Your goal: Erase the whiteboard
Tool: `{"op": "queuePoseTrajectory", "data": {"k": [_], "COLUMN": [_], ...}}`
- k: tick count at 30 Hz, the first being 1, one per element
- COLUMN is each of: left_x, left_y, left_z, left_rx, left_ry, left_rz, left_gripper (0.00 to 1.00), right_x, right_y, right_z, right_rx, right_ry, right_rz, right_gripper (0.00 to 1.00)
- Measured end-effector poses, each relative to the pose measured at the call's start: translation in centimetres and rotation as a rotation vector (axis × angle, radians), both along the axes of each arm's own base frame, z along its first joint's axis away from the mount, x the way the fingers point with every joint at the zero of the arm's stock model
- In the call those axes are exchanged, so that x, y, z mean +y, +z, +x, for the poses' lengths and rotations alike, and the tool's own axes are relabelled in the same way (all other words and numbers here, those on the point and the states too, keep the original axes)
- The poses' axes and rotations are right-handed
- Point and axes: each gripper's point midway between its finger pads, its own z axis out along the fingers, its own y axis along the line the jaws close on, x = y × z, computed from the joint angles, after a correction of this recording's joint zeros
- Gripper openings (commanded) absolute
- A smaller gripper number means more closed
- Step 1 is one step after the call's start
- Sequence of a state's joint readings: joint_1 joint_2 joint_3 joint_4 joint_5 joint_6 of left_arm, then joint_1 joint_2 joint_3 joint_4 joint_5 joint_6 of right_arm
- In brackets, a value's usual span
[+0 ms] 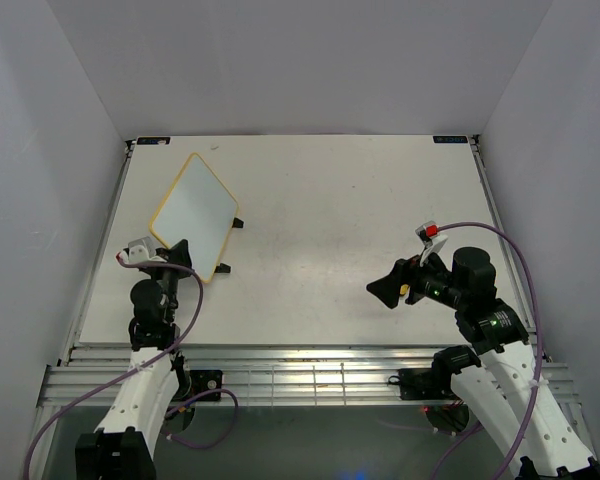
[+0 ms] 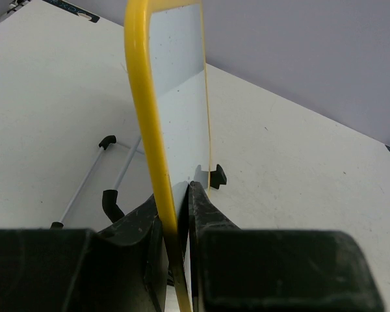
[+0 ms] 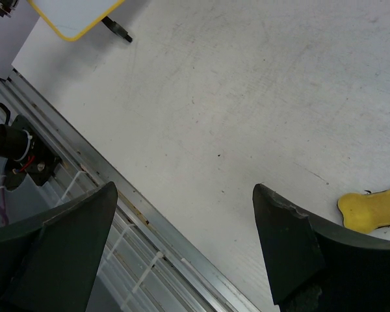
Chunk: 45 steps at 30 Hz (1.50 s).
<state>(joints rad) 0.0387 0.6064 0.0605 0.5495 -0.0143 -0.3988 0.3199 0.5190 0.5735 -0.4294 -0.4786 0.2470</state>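
The whiteboard (image 1: pixel 195 213) has a yellow frame and a blank white face, and it stands tilted on its black feet (image 1: pixel 238 223) at the table's back left. My left gripper (image 1: pixel 179 256) is shut on its near lower edge. In the left wrist view the fingers (image 2: pixel 205 208) pinch the yellow frame (image 2: pixel 143 97) edge-on. My right gripper (image 1: pixel 388 290) is open and empty, well above the table at the right. A yellow bone-shaped eraser (image 3: pixel 374 208) lies below, near its right finger. The board's corner (image 3: pixel 78 13) also shows in the right wrist view.
A metal rail (image 1: pixel 310 375) runs along the table's near edge, also seen in the right wrist view (image 3: pixel 149 240). White walls enclose the table on three sides. The board's thin wire stand (image 2: pixel 84 182) with black tips rests on the table behind it.
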Motion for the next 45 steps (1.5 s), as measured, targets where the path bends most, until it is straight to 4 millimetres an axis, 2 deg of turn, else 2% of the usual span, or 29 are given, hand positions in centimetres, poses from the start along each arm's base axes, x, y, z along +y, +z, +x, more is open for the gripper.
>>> {"op": "queuePoseTrajectory", "data": {"k": [12, 13, 14, 18, 28, 31, 36, 38, 39, 42, 45], "left_x": [0.3, 0.3, 0.4, 0.5, 1.1, 1.2, 3.3, 4.4, 5.0, 5.8, 5.8], "left_y": [-0.7, -0.7, -0.7, -0.5, -0.8, -0.7, 0.2, 0.4, 0.3, -0.7, -1.6], "left_z": [0.2, 0.2, 0.1, -0.1, -0.1, -0.1, -1.0, -1.5, -1.7, -1.9, -1.7], "left_rx": [0.025, 0.025, 0.025, 0.02, 0.032, 0.025, -0.004, -0.008, -0.003, 0.036, 0.069], "left_ry": [0.036, 0.039, 0.041, 0.05, 0.088, 0.096, 0.207, 0.266, 0.292, 0.337, 0.334], "left_rz": [-0.043, -0.048, -0.053, -0.061, -0.056, -0.058, -0.024, -0.007, 0.007, 0.024, 0.024], "left_gripper": [0.16, 0.16, 0.22, 0.25, 0.22, 0.25, 0.28, 0.34, 0.41, 0.38, 0.36], "right_x": [0.0, 0.0, 0.0, 0.0, 0.0, 0.0, 0.0, 0.0, 0.0, 0.1, 0.1], "right_y": [0.4, 0.4, 0.4, 0.4, 0.5, 0.6, 0.8, 0.9, 0.9, 1.2, 1.4], "right_z": [-0.1, -0.1, -0.1, -0.1, -0.1, -0.2, -0.2, -0.3, -0.3, -0.5, -0.7], "right_rx": [-0.021, -0.022, -0.021, -0.021, -0.023, -0.032, -0.041, -0.044, -0.047, -0.059, -0.074], "right_ry": [0.004, 0.004, 0.003, 0.004, 0.004, 0.003, 0.004, 0.006, 0.007, 0.015, 0.021], "right_rz": [0.008, 0.009, 0.009, 0.008, 0.009, 0.011, 0.014, 0.015, 0.015, 0.018, 0.022], "right_gripper": [0.9, 0.9, 0.9, 0.9, 0.9, 0.9, 0.9, 0.9, 0.9, 0.9, 0.9]}}
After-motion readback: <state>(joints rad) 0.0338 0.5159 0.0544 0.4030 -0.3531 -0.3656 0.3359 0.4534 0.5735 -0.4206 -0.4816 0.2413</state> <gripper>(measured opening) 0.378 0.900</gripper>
